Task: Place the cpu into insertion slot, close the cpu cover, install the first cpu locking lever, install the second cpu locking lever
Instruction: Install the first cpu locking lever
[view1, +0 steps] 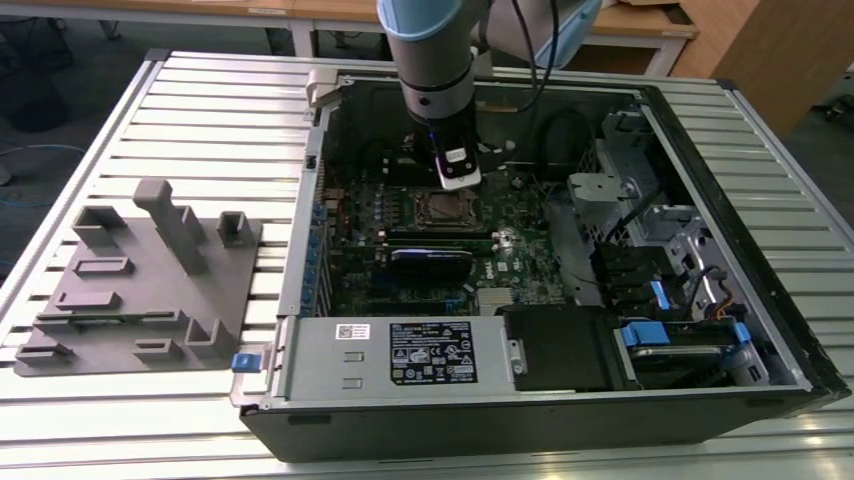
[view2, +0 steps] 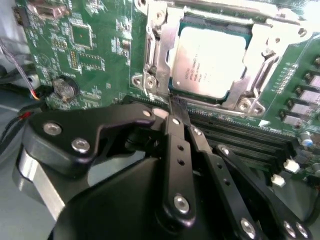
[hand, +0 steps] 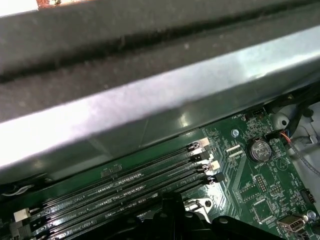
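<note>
Black jaws (view2: 172, 107) pinched together, holding nothing, hover just beside the cpu cover (view2: 159, 55) — already down over the cpu (view2: 207, 62) seated in its socket; a skewed push could slip onto the memory slots (view2: 240, 132).

Exterior view: even overhead light, bright on the slatted table (view1: 200, 110), the computer case (view1: 534, 400) interior dim and shadowed. Second wrist view: glare washed out the cpu (view2: 209, 62) top; near black linkage was soft. First wrist view: case wall (hand: 150, 100) blurred, with a pale reflected streak.
</note>
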